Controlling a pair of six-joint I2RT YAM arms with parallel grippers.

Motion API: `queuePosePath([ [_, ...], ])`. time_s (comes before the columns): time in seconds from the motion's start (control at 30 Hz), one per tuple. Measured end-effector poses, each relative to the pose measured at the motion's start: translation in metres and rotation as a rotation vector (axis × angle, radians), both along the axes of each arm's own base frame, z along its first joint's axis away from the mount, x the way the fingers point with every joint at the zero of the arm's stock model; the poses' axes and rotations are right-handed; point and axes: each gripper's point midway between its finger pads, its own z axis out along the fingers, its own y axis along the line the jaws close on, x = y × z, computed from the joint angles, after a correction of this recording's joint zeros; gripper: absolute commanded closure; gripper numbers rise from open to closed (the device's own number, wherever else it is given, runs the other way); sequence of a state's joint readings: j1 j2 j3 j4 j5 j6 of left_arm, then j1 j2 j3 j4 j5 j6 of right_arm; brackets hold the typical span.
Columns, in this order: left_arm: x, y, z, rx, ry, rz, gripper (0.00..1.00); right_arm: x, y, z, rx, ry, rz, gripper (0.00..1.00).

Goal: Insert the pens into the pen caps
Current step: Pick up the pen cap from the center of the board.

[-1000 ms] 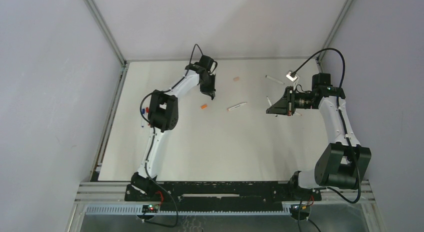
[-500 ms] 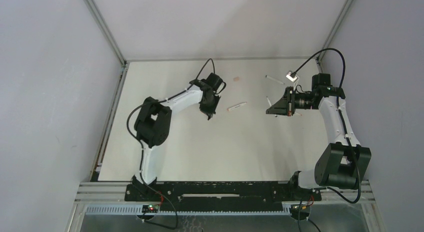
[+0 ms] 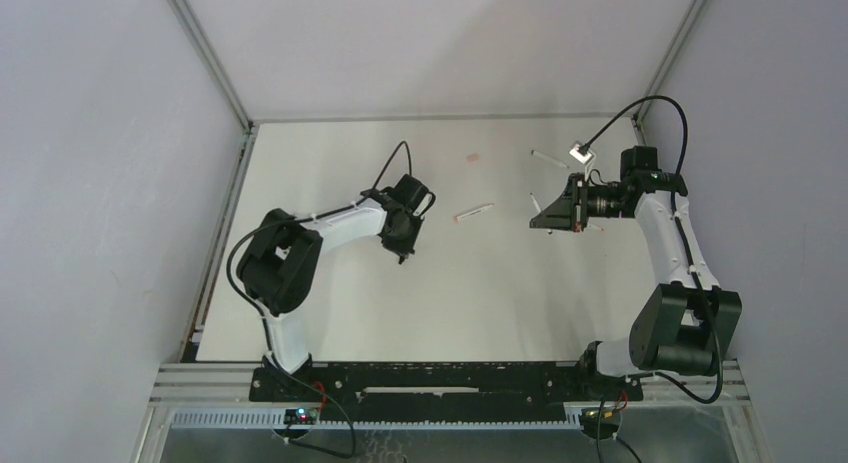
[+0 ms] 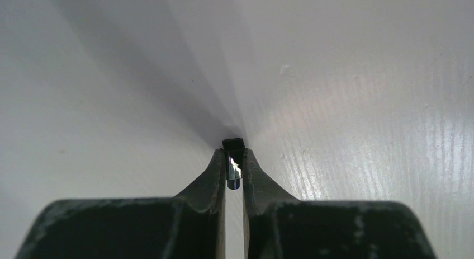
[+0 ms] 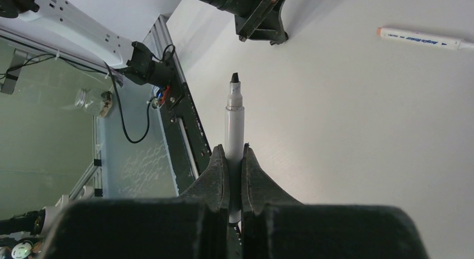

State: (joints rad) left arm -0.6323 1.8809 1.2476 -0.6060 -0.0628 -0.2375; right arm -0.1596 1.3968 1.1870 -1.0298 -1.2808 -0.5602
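Black cap (image 4: pixel 232 144) pinched in the left end effector (image 4: pixel 233 155), bare-tipped pen (image 5: pixel 234 111) clenched in the right end effector (image 5: pixel 233 152): mating step, so next means lining tip up with cap mouth.

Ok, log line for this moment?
left gripper: shut on black cap | right gripper: shut on pen | capping: not yet done

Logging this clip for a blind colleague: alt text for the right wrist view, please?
The right gripper is shut on a white pen, its uncapped black tip pointing away over the table. A second pen lies farther off at upper right.
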Motion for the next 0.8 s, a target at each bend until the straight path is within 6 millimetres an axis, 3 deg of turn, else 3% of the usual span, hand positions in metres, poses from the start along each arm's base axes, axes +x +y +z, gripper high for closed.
queuePosePath([
  [0.33,-0.002,0.009,0.000,0.023,-0.020,0.033,0.72,-0.002,0.003,0.000,-0.001,0.000,0.013,1.00],
  [0.8,-0.002,0.017,-0.003,0.105,0.032,0.040,0.69,-0.002,0.003,-0.001,-0.009,-0.002,0.014,1.00],
])
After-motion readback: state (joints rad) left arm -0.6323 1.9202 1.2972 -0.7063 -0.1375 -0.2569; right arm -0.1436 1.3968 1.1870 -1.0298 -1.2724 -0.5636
